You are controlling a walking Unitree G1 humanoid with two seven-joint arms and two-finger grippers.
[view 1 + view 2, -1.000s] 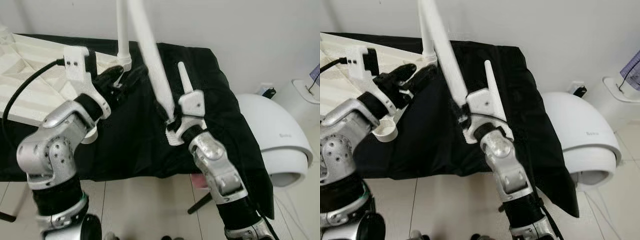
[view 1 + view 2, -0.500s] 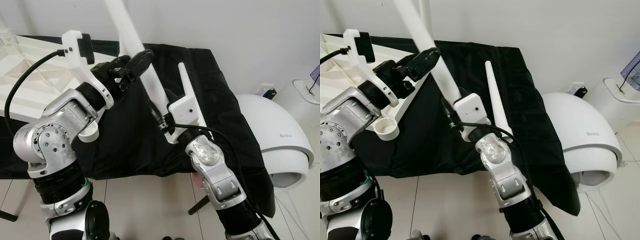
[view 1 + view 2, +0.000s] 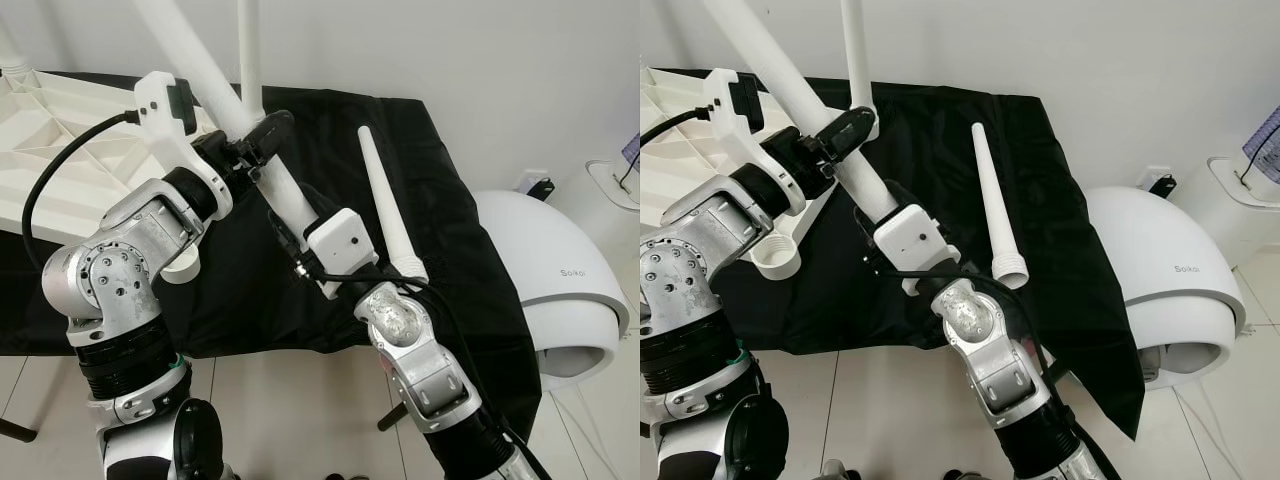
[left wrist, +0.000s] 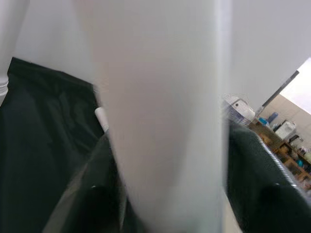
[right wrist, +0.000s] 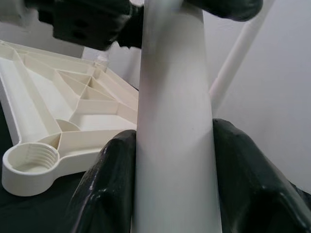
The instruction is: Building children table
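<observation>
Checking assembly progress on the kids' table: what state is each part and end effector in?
Held leg: tilted, gripped by both end effectors.
Upright leg: standing at the tabletop's corner.
Loose leg: lying on the black cloth.
Tabletop: upside down, ribs showing.
Left end effector: shut on leg.
Right end effector: shut on leg.

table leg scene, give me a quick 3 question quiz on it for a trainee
1. True or false: both the left gripper and the right gripper are closed on the same white table leg.
2. Where is the loose leg?
A. lying on the black cloth
B. standing on the floor
C. inside the white dome appliance
3. Fill in: the empty threaded socket at the near corner of the upturned white tabletop is waiting for a ____.

Key
1. True
2. A
3. leg
</observation>
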